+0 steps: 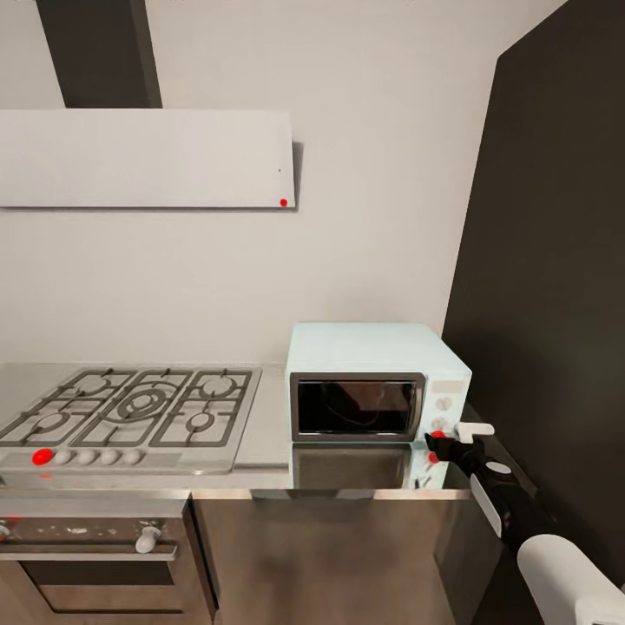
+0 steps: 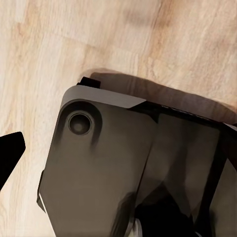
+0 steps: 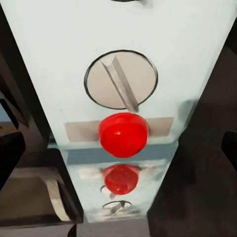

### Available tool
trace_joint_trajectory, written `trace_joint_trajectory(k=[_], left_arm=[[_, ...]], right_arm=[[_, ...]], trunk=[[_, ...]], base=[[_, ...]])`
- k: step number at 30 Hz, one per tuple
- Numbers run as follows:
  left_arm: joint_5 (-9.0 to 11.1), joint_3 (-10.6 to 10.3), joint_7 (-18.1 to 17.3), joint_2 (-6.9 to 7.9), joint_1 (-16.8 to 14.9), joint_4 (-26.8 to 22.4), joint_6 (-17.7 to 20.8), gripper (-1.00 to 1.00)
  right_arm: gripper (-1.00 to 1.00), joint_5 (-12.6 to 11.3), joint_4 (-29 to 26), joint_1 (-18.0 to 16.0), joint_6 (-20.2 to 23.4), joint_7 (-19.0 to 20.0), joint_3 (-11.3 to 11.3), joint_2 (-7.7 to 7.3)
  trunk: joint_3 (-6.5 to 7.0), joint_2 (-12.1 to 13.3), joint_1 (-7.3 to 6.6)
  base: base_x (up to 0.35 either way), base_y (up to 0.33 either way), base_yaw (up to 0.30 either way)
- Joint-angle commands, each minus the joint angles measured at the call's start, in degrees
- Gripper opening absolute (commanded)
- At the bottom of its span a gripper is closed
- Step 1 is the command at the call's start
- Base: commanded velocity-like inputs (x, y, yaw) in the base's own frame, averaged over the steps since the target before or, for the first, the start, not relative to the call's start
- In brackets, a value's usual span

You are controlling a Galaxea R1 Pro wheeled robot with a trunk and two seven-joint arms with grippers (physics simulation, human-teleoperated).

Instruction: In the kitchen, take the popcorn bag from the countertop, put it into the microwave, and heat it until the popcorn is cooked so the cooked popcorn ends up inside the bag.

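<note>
Kitchen wall and grey counter (image 1: 269,434) back the mint microwave (image 1: 373,356), its door closed. Judging by the right hand (image 1: 444,444) at the knob panel, heating is about to start; the popcorn bag is unclear through the dark glass. Right wrist view shows the knob (image 3: 121,79) and red button (image 3: 123,134) between spread fingers. Left hand (image 2: 7,153): cannot tell.

The microwave (image 1: 375,382) is set on the countertop (image 1: 269,434) (right end), with the hob (image 1: 130,417) to its left.
</note>
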Motion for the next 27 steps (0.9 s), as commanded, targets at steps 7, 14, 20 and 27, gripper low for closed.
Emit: trace_joint_trajectory(k=[7, 14, 20, 27], left_arm=[[0.21, 0.06, 0.14, -0.05, -0.04, 0.03, -0.19, 1.00], [0.21, 0.09, 0.14, -0.02, -0.06, 0.03, -0.19, 1.00], [0.21, 0.11, 0.14, -0.02, -0.06, 0.03, -0.19, 1.00], [0.21, 0.11, 0.14, -0.02, -0.04, 0.03, -0.19, 1.00]], right_arm=[[1.00, 0.20, -0.02, -0.01, 0.17, 0.43, -0.21, 0.00], [-1.00, 0.38, -0.02, -0.05, 0.22, 0.37, -0.11, 0.08], [-1.00, 0.44, -0.02, -0.04, 0.19, 0.29, 0.02, 0.30], [-1.00, 0.00, 0.08, -0.02, 0.42, -0.47, 0.13, 0.60]], trunk=[[-0.12, -0.11, 0.03], [-0.12, -0.11, 0.03], [-0.12, -0.11, 0.03], [-0.12, -0.11, 0.03]], base=[[-0.104, -0.077, 0.000], [-0.007, -0.005, 0.000], [0.000, 0.000, 0.000], [0.000, 0.000, 0.000]])
